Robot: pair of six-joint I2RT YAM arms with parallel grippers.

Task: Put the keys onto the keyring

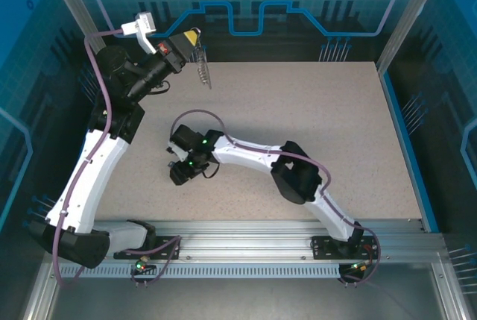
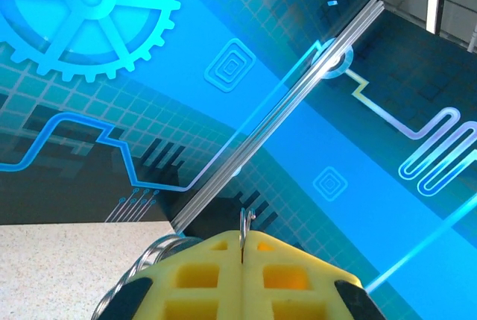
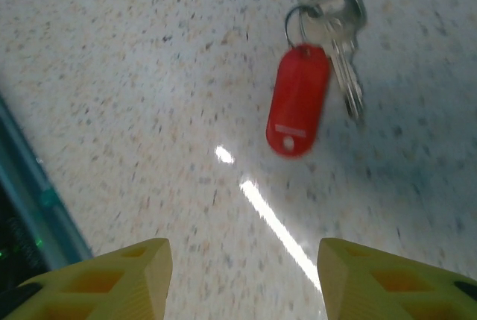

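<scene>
The left fingers (image 2: 201, 279), raised near the back wall, are pressed together on the dark loop keyring with silvery metal rings (image 1: 203, 71), which hangs from them. The right fingers (image 3: 112, 275) hover spread above the speckled tabletop (image 3: 134, 74), where the silvery keys with a red plastic tag (image 3: 298, 100) lie just ahead

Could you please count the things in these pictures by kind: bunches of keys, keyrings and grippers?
Bunch of keys, with a red tag: 1
Keyring: 1
Grippers: 2, the left gripper with fingers shut on the keyring, the right gripper with fingers open
Total: 4
</scene>
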